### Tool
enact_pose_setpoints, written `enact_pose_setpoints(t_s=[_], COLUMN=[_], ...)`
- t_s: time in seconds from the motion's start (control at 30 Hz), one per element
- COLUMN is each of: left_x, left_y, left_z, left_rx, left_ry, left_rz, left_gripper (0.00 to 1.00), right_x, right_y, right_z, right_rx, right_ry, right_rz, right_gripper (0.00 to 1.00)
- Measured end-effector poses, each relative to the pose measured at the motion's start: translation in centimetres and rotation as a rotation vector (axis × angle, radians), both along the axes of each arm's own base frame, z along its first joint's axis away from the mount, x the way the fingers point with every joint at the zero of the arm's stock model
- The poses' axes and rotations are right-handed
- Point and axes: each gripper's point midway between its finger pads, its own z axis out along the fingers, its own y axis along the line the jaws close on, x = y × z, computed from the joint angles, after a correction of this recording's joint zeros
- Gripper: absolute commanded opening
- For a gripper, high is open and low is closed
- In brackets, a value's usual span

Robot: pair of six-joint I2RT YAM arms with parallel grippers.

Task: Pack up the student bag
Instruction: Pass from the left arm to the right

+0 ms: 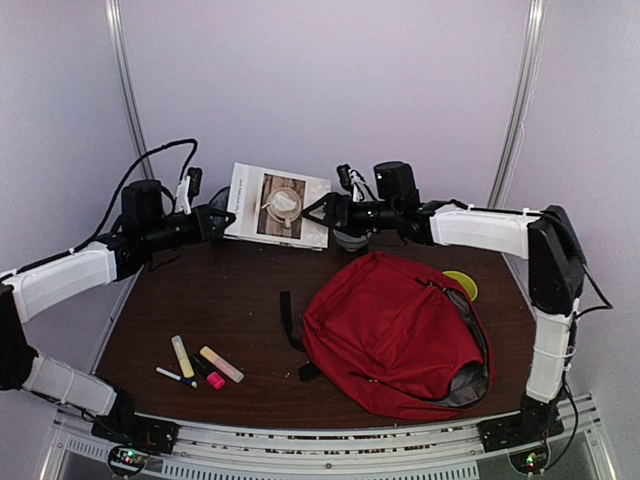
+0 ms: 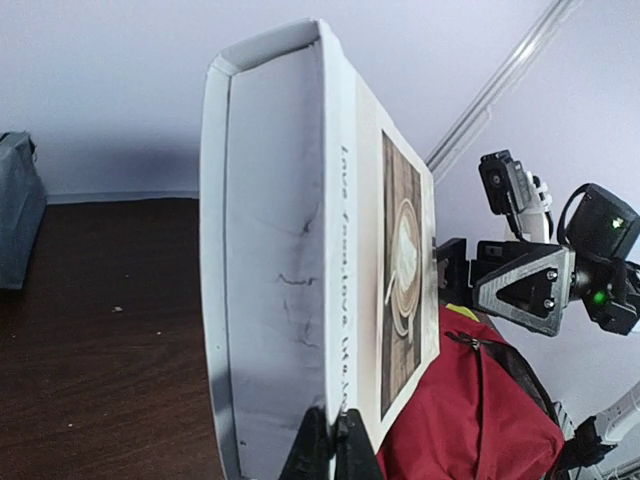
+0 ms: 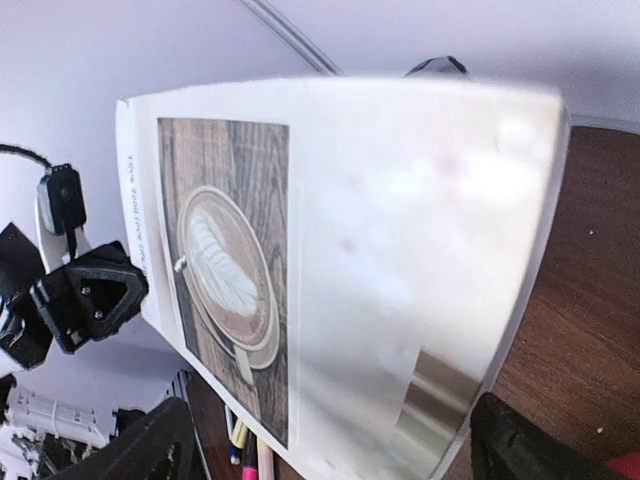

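The student bag (image 1: 395,335), a large red backpack, lies on the right half of the table; its grey lining shows at the lower right, and it also shows in the left wrist view (image 2: 470,420). A white book with a coffee-cup cover (image 1: 275,205) hangs tilted above the back of the table. My left gripper (image 1: 222,222) is shut on its left edge, with the fingertips (image 2: 318,445) pinching the cover on the open page side of the book (image 2: 300,260). My right gripper (image 1: 322,212) is open at the book's right edge. Its fingers stand wide on either side of the book (image 3: 380,250) without touching it.
Several markers and highlighters (image 1: 200,365) lie at the front left of the table. A yellow object (image 1: 462,283) peeks out behind the bag. A black strap (image 1: 288,320) trails left of the bag. A grey-blue pouch (image 2: 18,210) sits at the back of the table.
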Motion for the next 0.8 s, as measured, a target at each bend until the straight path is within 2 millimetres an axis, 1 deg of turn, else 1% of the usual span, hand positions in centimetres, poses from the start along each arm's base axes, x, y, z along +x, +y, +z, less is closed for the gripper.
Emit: enact_pose_setpoints(t_s=[0.1,0.13,0.17,0.23,0.27,0.33,0.4,0.5,0.6,0.7,0.8], left_x=[-2.8,-3.6,-4.8,-6.6,-7.8,-9.4,-10.7,-12.2,-13.4,-14.3,-14.9], left_y=[-1.1,-1.3,-1.4,-1.5,-1.6,-1.8,-2.2,-3.3,-4.6,-5.8,-6.7], left_z=[2.5,3.4,4.7,7.1,8.5,10.4,11.8,12.5,12.7,13.2,13.5], left_rx=[-0.002,-0.006,-0.011,-0.025,-0.036,-0.055,-0.074,-0.092,-0.105,-0.123,-0.139], left_ry=[-0.057,-0.079,-0.113,-0.181,-0.227,-0.286,-0.329,-0.358,-0.371,-0.394,-0.415], left_rz=[-0.034,-0.043,-0.052,-0.068,-0.082,-0.106,-0.138,-0.198,-0.259,-0.305,-0.336], left_gripper=[0.00,0.00,0.00,0.00,0.00,0.00,0.00,0.00,0.00,0.00,0.00], right_x=[-2.4,-3.7,-4.3,-6.1,-7.3,-9.5,-11.8,-14.7,-16.4,-16.9,-16.6], right_y=[-2.4,-3.2,-3.8,-5.2,-6.0,-7.0,-8.0,-9.2,-9.9,-10.2,-10.6], right_z=[3.1,4.4,5.2,7.2,8.3,10.1,12.0,14.6,16.3,16.8,16.1], right_rx=[0.025,0.034,0.041,0.062,0.077,0.109,0.154,0.224,0.273,0.307,0.316], right_ry=[-0.118,-0.167,-0.197,-0.277,-0.321,-0.386,-0.454,-0.538,-0.581,-0.583,-0.553], right_rz=[0.031,0.052,0.059,0.085,0.103,0.137,0.173,0.223,0.248,0.249,0.231], right_gripper=[1.00,1.00,1.00,1.00,1.00,1.00,1.00,1.00,1.00,1.00,0.99])
